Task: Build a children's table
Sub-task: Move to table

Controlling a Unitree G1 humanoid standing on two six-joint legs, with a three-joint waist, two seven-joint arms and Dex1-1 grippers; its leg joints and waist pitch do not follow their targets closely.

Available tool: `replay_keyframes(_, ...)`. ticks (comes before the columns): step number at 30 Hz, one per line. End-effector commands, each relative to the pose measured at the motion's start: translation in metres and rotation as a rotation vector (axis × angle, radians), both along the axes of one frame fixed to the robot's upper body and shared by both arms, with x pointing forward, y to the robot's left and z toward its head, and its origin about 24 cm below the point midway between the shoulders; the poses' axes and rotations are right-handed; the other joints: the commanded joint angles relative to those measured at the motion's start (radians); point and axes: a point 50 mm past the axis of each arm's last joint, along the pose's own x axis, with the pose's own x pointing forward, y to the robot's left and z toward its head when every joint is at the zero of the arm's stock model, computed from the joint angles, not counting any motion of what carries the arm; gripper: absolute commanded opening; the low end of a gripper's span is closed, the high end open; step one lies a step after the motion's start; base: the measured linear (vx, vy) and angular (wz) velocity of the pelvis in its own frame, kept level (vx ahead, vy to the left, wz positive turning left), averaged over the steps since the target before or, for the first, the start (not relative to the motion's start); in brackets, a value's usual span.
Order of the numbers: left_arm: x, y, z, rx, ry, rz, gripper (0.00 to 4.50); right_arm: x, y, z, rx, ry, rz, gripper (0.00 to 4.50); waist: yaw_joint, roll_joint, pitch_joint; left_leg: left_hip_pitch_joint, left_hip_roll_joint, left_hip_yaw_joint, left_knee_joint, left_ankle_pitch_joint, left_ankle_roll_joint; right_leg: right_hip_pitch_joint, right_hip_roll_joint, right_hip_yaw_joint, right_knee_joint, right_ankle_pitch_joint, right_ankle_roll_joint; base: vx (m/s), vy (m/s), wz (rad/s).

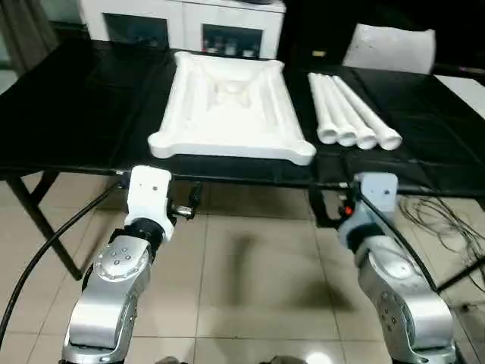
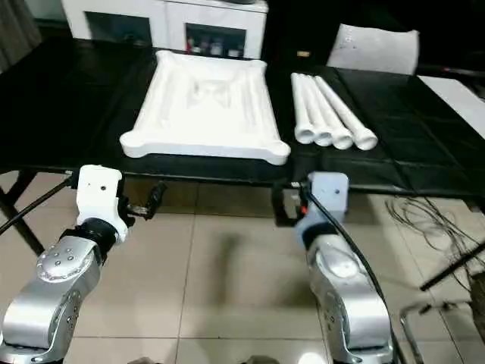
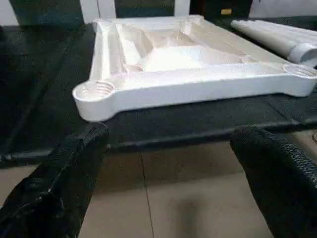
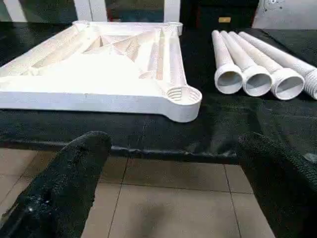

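The children's table top (image 1: pixel 227 106) lies upside down on a black work table, its ribbed underside and round corner sockets (image 3: pixel 99 90) facing up. To its right, four white legs (image 1: pixel 352 114) lie side by side, open ends (image 4: pixel 257 79) toward me. Both arms hang in front of the work table's near edge, grippers a little higher than its surface. My left gripper (image 3: pixel 168 198) is open with nothing between its black fingers (image 3: pixel 59 183), facing the top's near left corner. My right gripper (image 4: pixel 168 188) is also open and empty, facing the near right corner socket (image 4: pixel 179 94) and the leg ends.
The black work table's front edge (image 1: pixel 227 179) runs just beyond both grippers. Behind it stands a white cabinet with glass doors (image 1: pixel 182 23), and a flat white panel (image 1: pixel 390 47) lies at the back right. Cables (image 1: pixel 439 220) trail over the tiled floor at right.
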Motion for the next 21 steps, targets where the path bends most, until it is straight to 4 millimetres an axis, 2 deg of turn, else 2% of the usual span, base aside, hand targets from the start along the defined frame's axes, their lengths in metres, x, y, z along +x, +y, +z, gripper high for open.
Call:
replay_keyframes(1,0.001,-0.005,0.005,0.004,-0.031,-0.033,4.47,0.002,-0.010,0.008,-0.031,-0.051,-0.047,4.50,-0.004,0.019,-0.045,0.040,0.062,-0.027,-0.108,-0.545,-0.042,0.012,-0.055,0.039,-0.107,-0.518,-0.072,0.121,0.009,-0.03)
replay_keyframes(2,0.001,-0.005,0.005,0.005,-0.031,-0.033,4.47,0.002,-0.010,0.008,-0.031,-0.052,-0.047,4.50,-0.004,0.020,-0.046,0.043,0.061,-0.025,-0.110,-0.551,-0.034,0.018,-0.052,0.036,-0.107,-0.515,-0.078,0.089,0.005,-0.04)
replay_keyframes(3,0.001,-0.005,0.006,0.009,-0.031,-0.032,4.47,0.002,-0.010,0.009,-0.031,-0.051,-0.046,4.50,-0.007,0.021,-0.045,0.042,0.060,-0.022,-0.113,-0.548,-0.015,0.029,-0.046,0.033,-0.107,-0.499,-0.094,0.104,-0.001,-0.05)
replay_keyframes(6,0.001,-0.005,0.007,0.008,-0.032,-0.030,4.47,0.002,-0.011,0.011,-0.067,-0.064,-0.031,4.50,-0.007,0.019,-0.052,0.043,0.056,-0.010,-0.115,-0.458,0.024,0.053,-0.044,0.037,-0.103,-0.376,-0.147,0.123,-0.005,-0.02)
replay_keyframes(7,0.001,-0.005,0.009,0.007,-0.039,-0.032,4.47,0.002,-0.009,0.013,-0.068,-0.069,-0.010,4.50,-0.002,0.016,-0.066,0.034,0.046,0.007,-0.112,-0.295,0.078,0.087,-0.043,0.040,-0.098,-0.226,-0.185,0.124,-0.002,-0.01)
replay_keyframes(8,0.001,-0.005,0.010,0.007,-0.042,-0.031,4.47,0.002,-0.008,0.014,-0.063,-0.070,0.001,4.50,-0.002,0.014,-0.068,0.035,0.044,0.011,-0.110,-0.251,0.099,0.090,-0.042,0.040,-0.096,-0.187,-0.197,0.124,-0.002,-0.01)
replay_keyframes(9,0.000,-0.005,0.010,0.006,-0.043,-0.030,4.47,0.002,-0.007,0.014,-0.060,-0.072,0.010,4.50,0.000,0.012,-0.077,0.022,0.036,0.014,-0.100,-0.139,0.139,0.113,-0.038,0.039,-0.088,-0.098,-0.212,0.123,0.002,0.00)
replay_keyframes(10,0.000,-0.005,0.011,0.006,-0.045,-0.030,4.47,0.002,-0.007,0.015,-0.059,-0.074,0.018,4.50,0.003,0.013,-0.083,0.023,0.028,0.016,-0.090,-0.038,0.180,0.119,-0.031,0.040,-0.075,0.010,-0.225,0.184,0.008,-0.03)
replay_keyframes(11,0.000,-0.006,0.011,0.007,-0.049,-0.031,4.47,0.001,-0.005,0.016,-0.061,-0.077,0.035,4.50,-0.003,0.026,-0.088,0.075,0.044,0.029,-0.091,-0.016,0.150,0.092,-0.013,0.052,-0.060,0.040,-0.238,0.184,0.008,-0.03)
replay_keyframes(12,0.000,-0.006,0.012,0.008,-0.054,-0.031,4.47,0.001,-0.003,0.016,-0.059,-0.077,0.050,4.50,-0.007,0.029,-0.085,0.135,0.070,0.037,-0.097,-0.008,0.107,0.051,0.010,0.056,-0.040,0.056,-0.245,0.201,-0.002,-0.34)
replay_keyframes(13,0.000,-0.006,0.013,0.011,-0.060,-0.030,4.47,0.001,-0.002,0.018,-0.061,-0.084,0.067,4.50,-0.014,0.018,-0.060,0.200,0.122,0.034,-0.111,-0.015,0.044,-0.021,0.003,0.038,-0.008,0.013,-0.210,0.165,-0.009,-0.60)
replay_keyframes(14,0.000,-0.006,0.014,0.012,-0.062,-0.028,4.47,0.001,-0.001,0.018,-0.063,-0.089,0.071,4.50,-0.014,0.005,-0.054,0.200,0.115,0.052,-0.110,-0.061,0.025,-0.016,-0.004,0.045,-0.010,0.005,-0.213,0.165,-0.009,-0.60)
replay_keyframes(15,0.000,-0.006,0.014,0.015,-0.065,-0.025,4.47,0.001,0.000,0.019,-0.058,-0.094,0.083,4.50,0.013,-0.016,-0.054,0.140,0.033,0.107,-0.079,-0.124,-0.021,0.065,0.018,0.112,-0.028,0.050,-0.241,0.169,-0.003,-0.60)
replay_keyframes(16,0.000,-0.006,0.015,0.015,-0.068,-0.027,4.47,0.000,0.000,0.020,-0.072,-0.102,0.089,4.50,0.072,-0.052,-0.062,-0.016,-0.023,0.065,0.003,-0.154,0.035,0.200,-0.041,0.204,-0.065,0.177,-0.261,0.150,0.010,-0.32)
replay_keyframes(17,0.000,-0.007,0.016,0.015,-0.071,-0.029,4.47,0.000,0.000,0.021,-0.079,-0.104,0.092,4.50,0.081,-0.018,-0.083,-0.033,-0.002,0.031,0.042,-0.124,0.061,0.225,-0.102,0.239,-0.068,0.284,-0.301,0.150,0.010,-0.32)
replay_keyframes(18,0.001,-0.008,0.017,0.015,-0.075,-0.031,4.47,0.000,0.000,0.021,-0.079,-0.105,0.093,4.50,0.080,-0.014,-0.077,-0.057,0.023,0.001,0.064,-0.093,0.077,0.222,-0.138,0.248,-0.072,0.374,-0.336,0.111,0.032,-0.12)
replay_keyframes(19,0.001,-0.009,0.019,0.017,-0.081,-0.035,4.47,0.000,0.000,0.022,-0.075,-0.104,0.093,4.50,0.074,0.027,-0.083,-0.049,0.035,-0.016,-0.032,0.087,0.057,0.190,-0.003,0.121,-0.001,0.559,-0.269,0.051,0.021,-0.12)
replay_keyframes(20,0.002,-0.009,0.019,0.017,-0.082,-0.035,4.47,0.000,0.000,0.022,-0.075,-0.104,0.094,4.50,0.055,0.055,-0.080,0.021,0.060,-0.032,-0.066,0.134,0.080,0.125,0.035,0.059,0.021,0.436,-0.211,0.046,0.042,-0.21)
replay_keyframes(21,0.002,-0.009,0.020,0.024,-0.090,-0.034,4.47,0.000,0.000,0.022,-0.070,-0.104,0.094,4.50,-0.022,0.064,-0.078,0.182,0.159,-0.150,-0.079,0.239,0.265,-0.059,0.033,0.015,0.109,-0.034,-0.106,0.098,-0.002,-0.04)
